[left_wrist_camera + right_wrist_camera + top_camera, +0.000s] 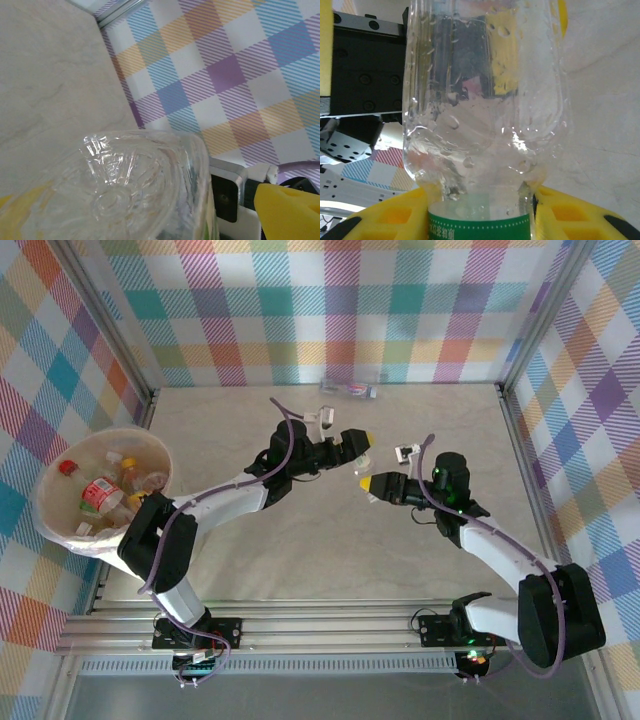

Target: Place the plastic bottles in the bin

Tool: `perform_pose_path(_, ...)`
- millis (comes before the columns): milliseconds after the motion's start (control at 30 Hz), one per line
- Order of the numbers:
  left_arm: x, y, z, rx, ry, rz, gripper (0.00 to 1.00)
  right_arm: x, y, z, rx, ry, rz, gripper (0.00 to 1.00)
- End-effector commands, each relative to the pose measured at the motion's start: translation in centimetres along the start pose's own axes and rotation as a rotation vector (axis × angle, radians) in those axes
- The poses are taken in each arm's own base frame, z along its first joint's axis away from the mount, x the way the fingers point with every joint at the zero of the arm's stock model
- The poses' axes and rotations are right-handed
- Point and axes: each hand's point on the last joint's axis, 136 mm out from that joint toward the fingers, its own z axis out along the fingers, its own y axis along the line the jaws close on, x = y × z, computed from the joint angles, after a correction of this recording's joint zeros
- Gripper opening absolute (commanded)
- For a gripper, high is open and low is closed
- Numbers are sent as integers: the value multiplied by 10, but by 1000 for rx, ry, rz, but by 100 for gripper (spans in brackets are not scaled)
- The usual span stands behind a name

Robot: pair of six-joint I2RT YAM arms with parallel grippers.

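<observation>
- Because the plastic is clear, I can barely pick out the held bottle (pixel 362 464) from above. It hangs over the middle of the table (pixel 260 560), between the left gripper (pixel 357 445) and the right gripper (pixel 371 482), whose yellow tips nearly meet.
- My right wrist camera settles the grasp. The held bottle (pixel 485 110) stands up the frame with droplets inside. The right gripper (pixel 480 222) is clenched on its green-labelled band, with a yellow pad (pixel 395 220) pressed to each side. Everything below the label is cut off.
- Behind it there I see a black block (pixel 365 65) and yellow patches. They are smeared through the plastic, and I cannot make out what they belong to.
- On the left wrist camera the ribbed base of the held bottle (pixel 140 190) sits close to the lens, blurred and cropped at the bottom edge. Another yellow pad (pixel 287 212) shows at lower right, near it but apart. The left claw is open, not gripping.
- From above I also get the bin (pixel 85 545) at the table's left edge. Several bottles lie inside it, a red-labelled bottle (pixel 100 495) the clearest and the rest too small to sort. A stray bottle (pixel 348 389) lies against the far wall.
</observation>
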Motion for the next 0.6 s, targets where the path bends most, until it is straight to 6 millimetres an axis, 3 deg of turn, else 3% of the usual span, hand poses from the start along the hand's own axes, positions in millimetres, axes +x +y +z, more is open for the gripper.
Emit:
perform_pose_path(0,-3,-37,-1,155,-6,39,94,-14,29,2,-101,-14,-28,24)
perform_pose_path(133,1,-42,-3,174,6,48,85,-17,32,2,-115,-19,-17,25)
perform_pose_path(400,0,-44,-5,175,-1,53,55,-8,34,0,-113,14,-37,33)
perform_pose_path(567,-5,-34,-7,125,-49,43,52,-6,28,-3,-58,13,-62,56)
